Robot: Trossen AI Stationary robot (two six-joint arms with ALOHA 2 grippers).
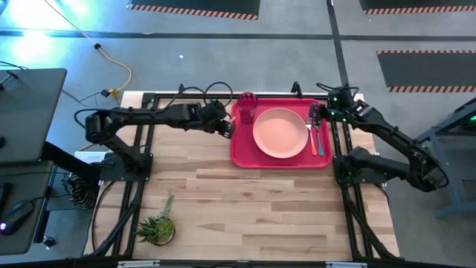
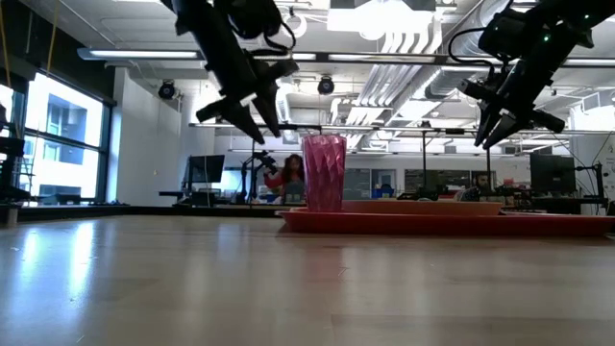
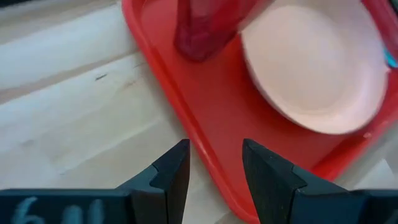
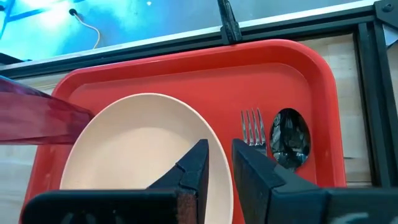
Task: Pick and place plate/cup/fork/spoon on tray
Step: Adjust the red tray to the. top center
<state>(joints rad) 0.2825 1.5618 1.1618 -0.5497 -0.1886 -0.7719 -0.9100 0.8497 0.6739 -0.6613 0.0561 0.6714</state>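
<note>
Tableware all sits on the large red rectangular plastic tray [image 1: 242,152]: we note round peach-pink plate [image 1: 280,132], ribbed magenta tumbler [image 1: 247,107], orange-handled fork [image 1: 313,131], teal-handled spoon [image 1: 320,140]. Left claw [image 1: 224,128] and right claw [image 1: 314,113] hover slightly parted, empty.

Lab: exposed ceiling ducts [image 2: 404,43], monitors [image 2: 205,170].

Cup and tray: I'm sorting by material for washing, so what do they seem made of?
The cup looks like translucent magenta plastic: light passes through its faceted wall. The tray seems to be opaque red moulded plastic with a smooth, slightly glossy finish, rounded corners and a raised rim. Neither can be confirmed by look alone.
</note>
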